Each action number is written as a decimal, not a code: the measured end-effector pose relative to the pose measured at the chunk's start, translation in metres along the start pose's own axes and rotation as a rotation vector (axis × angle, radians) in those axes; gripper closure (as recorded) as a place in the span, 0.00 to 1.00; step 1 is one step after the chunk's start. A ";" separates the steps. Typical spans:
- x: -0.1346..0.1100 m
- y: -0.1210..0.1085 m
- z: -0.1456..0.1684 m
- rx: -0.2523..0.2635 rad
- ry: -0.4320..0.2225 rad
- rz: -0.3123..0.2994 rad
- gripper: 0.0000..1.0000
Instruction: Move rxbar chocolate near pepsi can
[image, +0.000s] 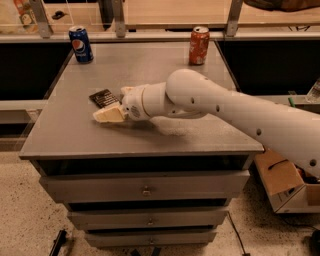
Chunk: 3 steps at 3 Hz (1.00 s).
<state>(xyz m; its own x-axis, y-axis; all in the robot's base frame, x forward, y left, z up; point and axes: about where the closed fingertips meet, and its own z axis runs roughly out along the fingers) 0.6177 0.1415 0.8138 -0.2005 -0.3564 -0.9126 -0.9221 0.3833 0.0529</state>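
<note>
The rxbar chocolate, a small dark flat bar, lies on the grey table top, left of centre. My gripper is low over the table at the bar's right end. It is open: one cream finger lies in front of the bar and the other behind it. I cannot tell whether they touch the bar. The pepsi can, blue with a silver top, stands upright at the far left corner, well away from the bar and the gripper.
A red soda can stands upright at the far edge, right of centre. My white arm reaches in from the right over the table's right half. Drawers are below the top. A cardboard box sits on the floor at the right.
</note>
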 end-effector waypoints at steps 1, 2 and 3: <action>-0.001 0.000 0.000 0.000 0.000 -0.002 0.64; -0.002 0.000 -0.001 0.000 0.000 -0.002 0.88; -0.002 0.000 -0.001 0.000 0.000 -0.002 1.00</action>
<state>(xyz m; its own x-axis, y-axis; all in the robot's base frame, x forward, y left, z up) 0.6181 0.1413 0.8165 -0.1987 -0.3575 -0.9125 -0.9224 0.3829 0.0508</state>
